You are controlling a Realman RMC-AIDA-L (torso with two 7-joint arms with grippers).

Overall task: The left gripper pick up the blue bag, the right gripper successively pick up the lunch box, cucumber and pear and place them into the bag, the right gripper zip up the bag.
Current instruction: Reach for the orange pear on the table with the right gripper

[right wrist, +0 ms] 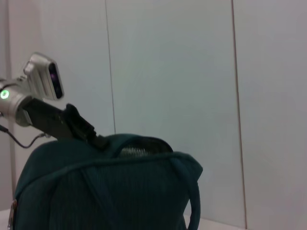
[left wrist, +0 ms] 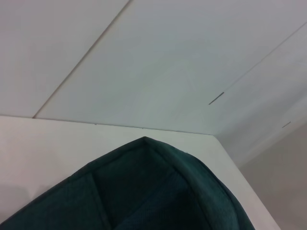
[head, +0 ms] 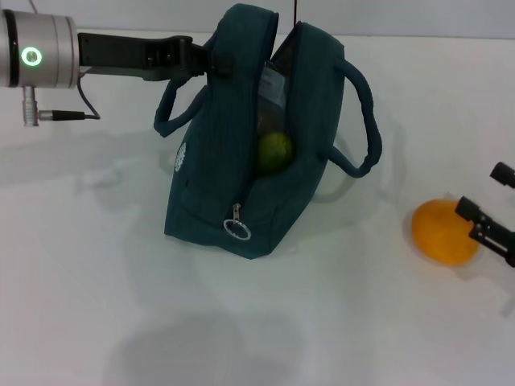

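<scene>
Up in the upper left of the head view, the left gripper (head: pixel 201 58) reaches across and is clamped on the top edge of the blue bag (head: pixel 217 185), which stands open in the middle of the white table (head: pixel 96 305). Its zipper pull ring (head: pixel 237 229) hangs at the near end, and a green rounded end of the cucumber (head: pixel 274 151) shows inside the opening (only this view looks into the bag). Farther right, low at the frame's right side, the pear (head: pixel 443 232) lies on the table with the right gripper (head: pixel 483 201) just beside it, fingers spread wide. The left wrist view shows mostly white wall and table, with bag fabric (left wrist: pixel 144 191) below; the right wrist view shows the bag's side (right wrist: pixel 100 191) and the left gripper (right wrist: pixel 98 140) pinching its rim.
</scene>
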